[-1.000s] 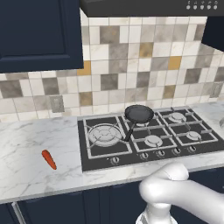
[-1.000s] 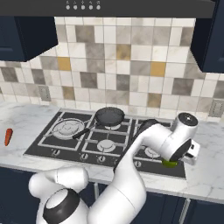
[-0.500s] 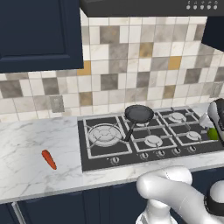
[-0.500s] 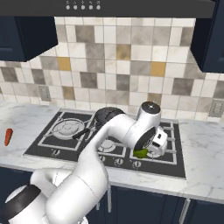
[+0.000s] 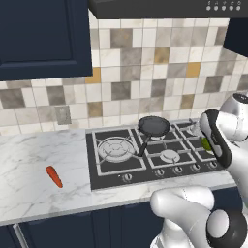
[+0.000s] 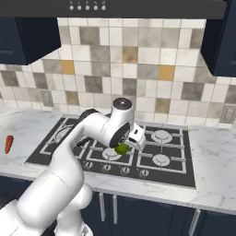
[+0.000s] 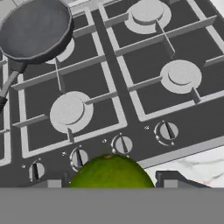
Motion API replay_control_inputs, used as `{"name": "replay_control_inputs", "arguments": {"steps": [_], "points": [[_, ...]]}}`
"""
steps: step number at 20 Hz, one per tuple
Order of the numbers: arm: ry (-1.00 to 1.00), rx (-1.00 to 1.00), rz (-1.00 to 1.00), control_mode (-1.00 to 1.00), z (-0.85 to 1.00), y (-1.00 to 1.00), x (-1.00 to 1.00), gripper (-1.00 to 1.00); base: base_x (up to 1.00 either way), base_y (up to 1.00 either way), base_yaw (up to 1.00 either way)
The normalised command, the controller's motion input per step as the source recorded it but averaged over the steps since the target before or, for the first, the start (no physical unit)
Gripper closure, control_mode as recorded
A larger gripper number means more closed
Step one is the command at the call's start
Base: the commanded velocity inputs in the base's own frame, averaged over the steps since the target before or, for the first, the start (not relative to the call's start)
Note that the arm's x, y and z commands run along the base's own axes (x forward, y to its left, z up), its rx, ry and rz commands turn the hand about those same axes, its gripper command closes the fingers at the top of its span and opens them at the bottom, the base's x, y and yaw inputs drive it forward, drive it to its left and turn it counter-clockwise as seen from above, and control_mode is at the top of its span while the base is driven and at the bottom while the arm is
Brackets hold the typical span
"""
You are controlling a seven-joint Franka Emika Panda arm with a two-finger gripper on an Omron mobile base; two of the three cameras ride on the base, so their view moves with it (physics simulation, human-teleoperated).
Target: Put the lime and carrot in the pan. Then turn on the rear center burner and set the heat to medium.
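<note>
My gripper (image 6: pixel 122 147) is shut on the lime (image 6: pixel 121 149), a yellow-green ball held in the air over the front of the black cooktop (image 6: pixel 171 171). In the hand view the lime (image 7: pixel 111 173) sits between the two fingertips (image 7: pixel 171 179), just below the knob row. From the left base the lime (image 5: pixel 207 144) peeks out beside the hand. The black pan (image 5: pixel 154 126) stands on the rear center burner and covers it; the pan (image 7: pixel 35 28) lies up and left of the lime. The carrot (image 5: pixel 54 176) lies on the marble counter left of the cooktop, far from the gripper; carrot (image 6: pixel 8 144).
A row of several knobs (image 7: pixel 122 144) runs along the cooktop's front edge. The pan's long handle (image 5: pixel 143 145) points toward the front. A large ringed burner (image 5: pixel 115 147) sits at the left. Tiled wall and hood stand behind.
The arm has swung left with the lime in its grip, from the cooktop's right edge to over its front middle. Pan and carrot have not moved.
</note>
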Motion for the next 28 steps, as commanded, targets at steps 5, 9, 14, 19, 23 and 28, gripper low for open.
{"name": "replay_control_inputs", "arguments": {"steps": [5, 9, 14, 19, 23, 28], "points": [[-0.01, 0.0, 0.0, -1.0, 0.08, 0.55, 0.67, 1.0, 0.0, 0.0, 0.0], [0.0, -0.04, 0.0, -1.0, 0.0, 0.34, 0.64, 1.0, 0.0, 0.0, 0.0], [0.0, -0.07, 0.0, -1.0, 0.01, 0.16, 0.49, 1.0, 0.0, 0.0, 0.0], [0.0, -0.02, 0.0, -1.0, 0.0, 0.22, 0.44, 1.0, 0.0, 0.0, 0.0], [0.0, 0.0, 0.0, -1.0, 0.0, 0.08, 0.31, 1.0, 0.0, 0.0, 0.0], [-0.08, 0.0, 0.0, -1.0, 0.0, 0.02, 0.27, 1.0, 0.0, 0.0, 0.0]]}}
